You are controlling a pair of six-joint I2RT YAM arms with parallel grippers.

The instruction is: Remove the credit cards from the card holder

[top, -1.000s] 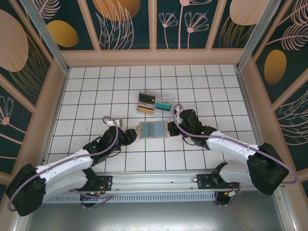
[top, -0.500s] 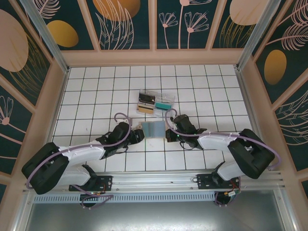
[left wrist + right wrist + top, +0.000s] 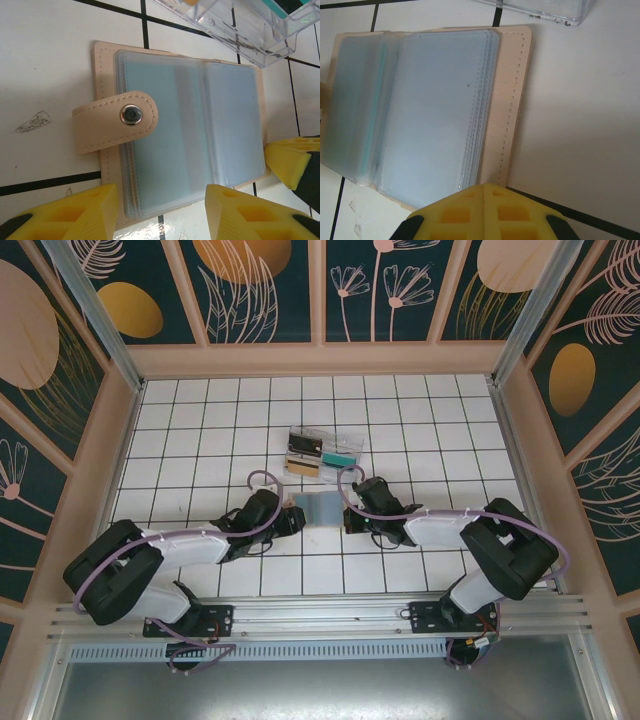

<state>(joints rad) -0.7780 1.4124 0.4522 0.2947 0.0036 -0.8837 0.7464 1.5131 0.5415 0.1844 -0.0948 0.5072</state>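
Left wrist: card holder (image 3: 185, 135) open flat on surface (image 3: 45, 60), just beside clear tray (image 3: 250, 30). Left fingers (image 3: 75, 215) apart at its edge, gripping nothing. Right fingers (image 3: 485, 212) closed together at opposite edge, empty. Can't make out credit cards in sleeves; extraction looks not started.

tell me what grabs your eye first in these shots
The card holder lies open on the white tiled table, tan cover down, blue-grey sleeves up, its snap strap folded over one half. The left gripper stands open at one edge, the right gripper shut at the opposite edge. Just beyond sits a clear compartment tray.
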